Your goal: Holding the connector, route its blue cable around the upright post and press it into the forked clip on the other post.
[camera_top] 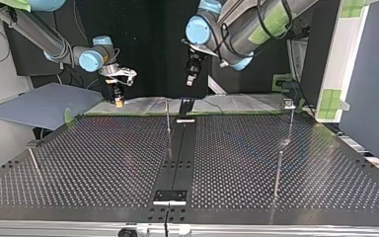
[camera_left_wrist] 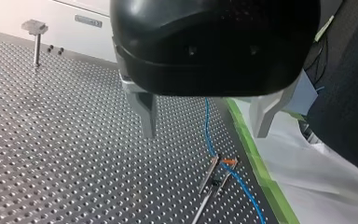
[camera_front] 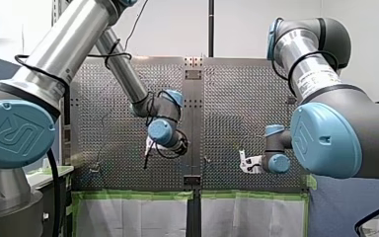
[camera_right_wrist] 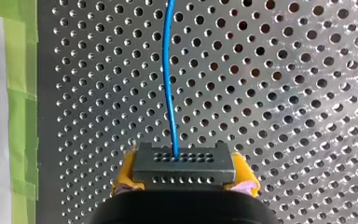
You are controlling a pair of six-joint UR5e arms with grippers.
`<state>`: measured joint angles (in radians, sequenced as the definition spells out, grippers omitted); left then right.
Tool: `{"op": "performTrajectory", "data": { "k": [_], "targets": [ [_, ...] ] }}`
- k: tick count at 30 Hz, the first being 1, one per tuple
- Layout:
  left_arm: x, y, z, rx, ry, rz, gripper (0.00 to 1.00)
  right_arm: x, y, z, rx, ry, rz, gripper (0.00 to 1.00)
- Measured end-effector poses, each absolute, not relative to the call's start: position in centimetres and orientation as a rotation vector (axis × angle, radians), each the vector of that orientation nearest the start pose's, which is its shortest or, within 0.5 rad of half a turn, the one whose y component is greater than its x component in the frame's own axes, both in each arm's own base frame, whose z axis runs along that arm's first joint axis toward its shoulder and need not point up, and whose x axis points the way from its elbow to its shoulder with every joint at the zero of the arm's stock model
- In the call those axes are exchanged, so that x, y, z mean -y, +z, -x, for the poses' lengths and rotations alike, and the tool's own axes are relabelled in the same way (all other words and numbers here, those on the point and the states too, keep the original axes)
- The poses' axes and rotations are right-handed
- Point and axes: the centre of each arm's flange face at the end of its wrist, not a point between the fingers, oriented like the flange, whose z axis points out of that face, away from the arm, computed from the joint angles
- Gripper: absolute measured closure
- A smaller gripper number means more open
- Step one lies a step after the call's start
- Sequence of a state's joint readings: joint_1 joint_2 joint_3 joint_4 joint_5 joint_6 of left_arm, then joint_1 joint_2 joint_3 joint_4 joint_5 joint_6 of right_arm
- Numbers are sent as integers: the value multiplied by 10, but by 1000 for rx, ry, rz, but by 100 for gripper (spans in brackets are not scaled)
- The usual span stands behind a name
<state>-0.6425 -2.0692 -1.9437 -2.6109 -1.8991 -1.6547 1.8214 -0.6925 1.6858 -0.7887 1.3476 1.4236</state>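
Note:
In the right wrist view my right gripper (camera_right_wrist: 185,178) has yellow pads shut on the grey connector (camera_right_wrist: 184,161). The blue cable (camera_right_wrist: 169,70) leaves the connector's face and runs straight ahead over the perforated plate. In the left wrist view my left gripper (camera_left_wrist: 205,134) hangs open above the plate with nothing between its metal fingers (camera_left_wrist: 147,112). Below it the blue cable (camera_left_wrist: 209,135) passes a thin forked post (camera_left_wrist: 213,175) with an orange mark; whether it sits in the fork I cannot tell. In the top view my right gripper (camera_top: 119,101) and left gripper (camera_top: 191,79) hover at the far edge.
Several thin upright posts stand on the table: one near the middle (camera_top: 168,121), two at the top view's right (camera_top: 290,116) (camera_top: 278,170), one at its left (camera_top: 33,160). A T-headed post (camera_left_wrist: 36,42) stands far beyond my left gripper. Green tape (camera_right_wrist: 18,93) lines the plate's edge.

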Motion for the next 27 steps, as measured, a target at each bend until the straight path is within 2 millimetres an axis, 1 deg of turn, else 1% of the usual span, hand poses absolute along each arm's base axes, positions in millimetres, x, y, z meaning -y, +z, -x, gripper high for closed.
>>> {"op": "performTrajectory", "data": {
  "k": [12,27],
  "targets": [
    [364,130,-313,-1876,-204,-286,0,559,-12,-303,951,1355,-1757,100],
    [336,146,-276,-1879,-216,-273,0,559,-12,-304,951,1358,-1757,100]
  ]
}}
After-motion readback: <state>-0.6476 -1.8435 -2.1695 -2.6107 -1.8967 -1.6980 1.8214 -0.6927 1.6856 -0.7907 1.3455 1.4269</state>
